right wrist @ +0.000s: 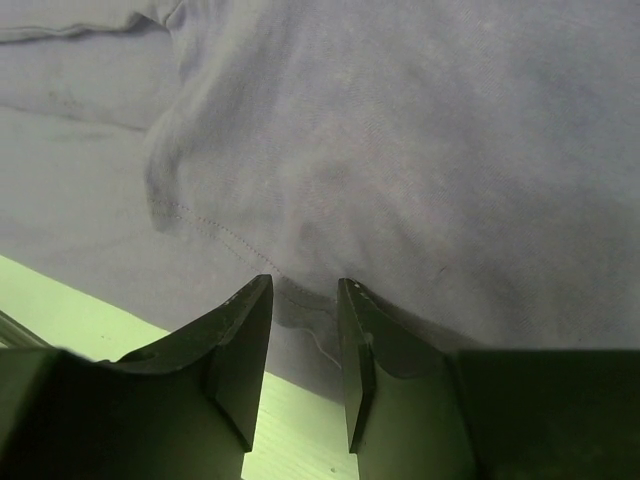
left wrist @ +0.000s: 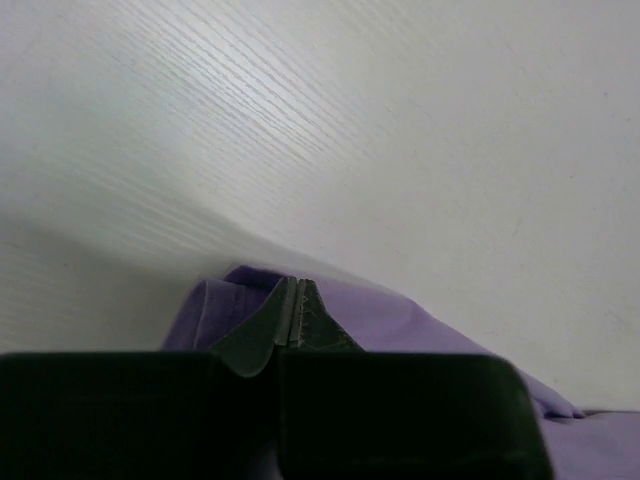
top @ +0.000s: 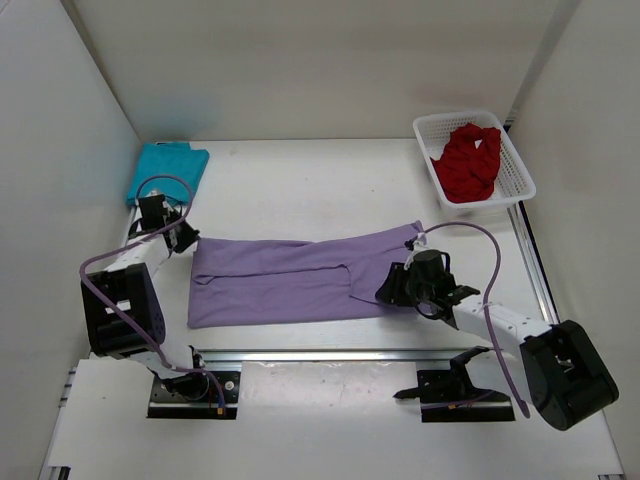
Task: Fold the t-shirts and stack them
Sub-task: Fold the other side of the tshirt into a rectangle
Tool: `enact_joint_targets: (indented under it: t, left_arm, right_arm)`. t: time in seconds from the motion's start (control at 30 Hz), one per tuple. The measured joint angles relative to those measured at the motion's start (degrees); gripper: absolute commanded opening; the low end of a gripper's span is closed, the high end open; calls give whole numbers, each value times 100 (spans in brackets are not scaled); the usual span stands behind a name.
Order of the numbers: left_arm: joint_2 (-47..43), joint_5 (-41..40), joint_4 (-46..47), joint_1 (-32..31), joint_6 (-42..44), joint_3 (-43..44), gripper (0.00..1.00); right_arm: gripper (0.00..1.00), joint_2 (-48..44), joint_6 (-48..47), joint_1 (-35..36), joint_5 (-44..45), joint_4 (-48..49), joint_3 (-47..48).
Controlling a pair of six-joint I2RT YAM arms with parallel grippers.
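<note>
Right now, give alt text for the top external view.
A light lavender cloth t-shirt lies flat centre-frame, left gripper pinching its far-left corner, right gripper open at its right end. A folded teal t-shirt sits back left; a crumpled red t-shirt lies in a white mesh basket back right.

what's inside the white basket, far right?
Only the red t-shirt, crumpled in the white basket. The basket floor beneath it, and anything under the shirt, is covered.

lavender t-shirt (top: 280, 282): soft matt cloth (stitched hem); table (left wrist: 400, 150): matt white woodgrain; basket (top: 513, 166): white plastic mesh.
</note>
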Motion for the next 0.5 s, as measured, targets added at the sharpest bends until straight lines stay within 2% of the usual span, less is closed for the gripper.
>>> enact_joint_targets:
  t: [0.17,0.37,0.43,0.5]
  left_arm:
    - [42,-269,-245,-39,140,365,27]
    - [13,-127,-74,221,-131,319,22]
    - [-125,-144,-66,192,-260,83,23]
    - [-380,-199,22,-153,-389,-192,23]
  right_arm:
    - [34,-92,22,-68,-66,149,-111]
    - [34,-437,24,-92,7,-140,-107]
    - [29,-623,42,-98,20,-286,-57]
    - [13,-782,70,-192,2,-400,68]
